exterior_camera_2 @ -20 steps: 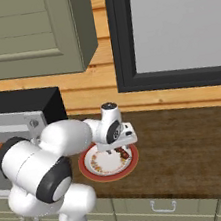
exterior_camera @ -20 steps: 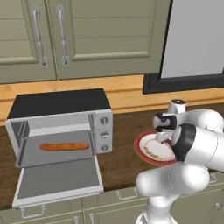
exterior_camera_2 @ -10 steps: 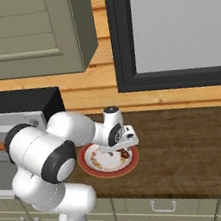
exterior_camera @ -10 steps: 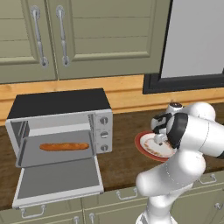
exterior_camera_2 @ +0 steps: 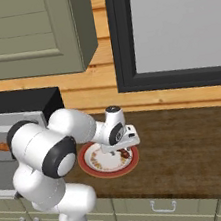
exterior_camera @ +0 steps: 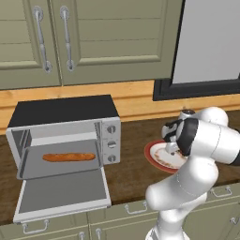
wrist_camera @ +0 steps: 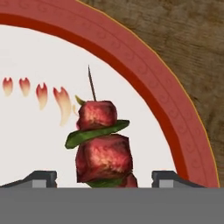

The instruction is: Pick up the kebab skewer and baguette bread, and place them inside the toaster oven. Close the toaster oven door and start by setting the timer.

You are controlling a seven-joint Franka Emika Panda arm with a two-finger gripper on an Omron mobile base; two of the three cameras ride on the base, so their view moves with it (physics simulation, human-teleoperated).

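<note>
The kebab skewer (wrist_camera: 103, 148), red meat chunks with green slices on a thin stick, lies on a red-rimmed white plate (wrist_camera: 175, 113). My gripper (wrist_camera: 105, 178) is right over it and open, one fingertip on each side of the chunks and a small gap to both. The right base view has the gripper (exterior_camera_2: 124, 148) low over the plate (exterior_camera_2: 91, 168). Inside the toaster oven (exterior_camera: 65, 110) the baguette bread (exterior_camera: 68, 157) lies on the tray. The toaster oven door (exterior_camera: 63, 194) hangs open, folded down flat in front.
Three round knobs (exterior_camera: 111, 143) run down the oven's right front. The plate (exterior_camera: 152, 157) sits on the dark wood counter to the right of the oven. Green cabinets hang above, and a dark-framed window (exterior_camera_2: 170, 27) is behind the counter.
The hand has sunk a little toward the plate and the arm's elbow has swung. The jaws are still wide open around the skewer. Baguette and oven door are unmoved.
</note>
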